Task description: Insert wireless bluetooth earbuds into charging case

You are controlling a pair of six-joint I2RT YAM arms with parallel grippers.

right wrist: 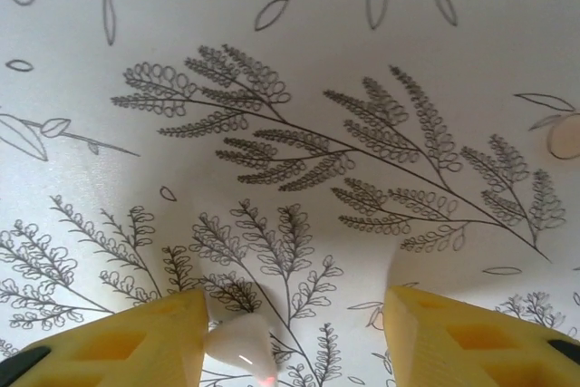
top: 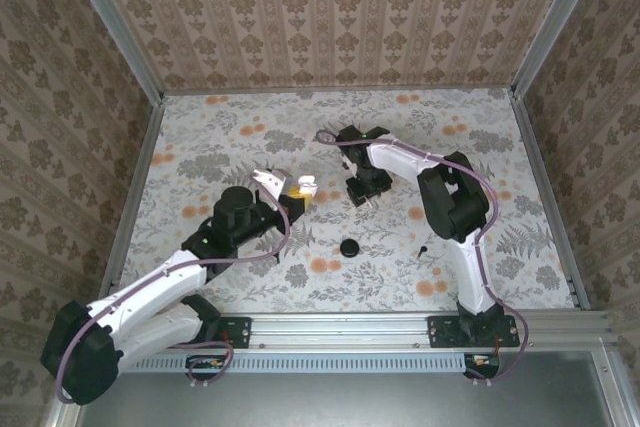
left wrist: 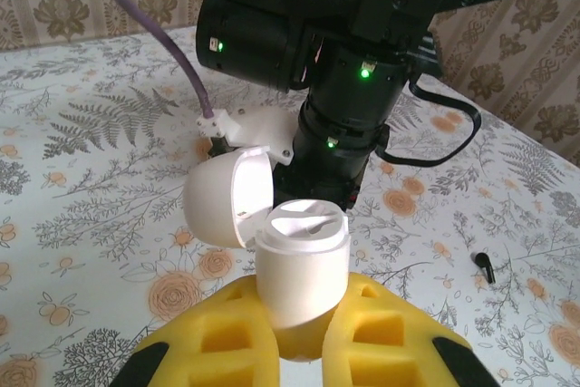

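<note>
**Case held open, buds not yet in**

L gripper (left wrist: 304, 314) is clamped on the charging case (left wrist: 299, 265): glossy white, rounded, lid (left wrist: 227, 198) hinged back, no black visible inside. R gripper (right wrist: 294, 301) has its yellow fingers apart w/ nothing gripped, low over the floral-print table (right wrist: 299, 88). A small whitish lump (right wrist: 240, 346) touches one pad; can't tell what it is. One earbud (left wrist: 485, 266), tiny, black, short stem, lies ahead-right of the L gripper. Step looks like fetching a bud. Next move needs a fine pinch, then stem-first into the well.

Top camera overhead, far; wrist cameras low, close over table (top: 220, 137).
</note>
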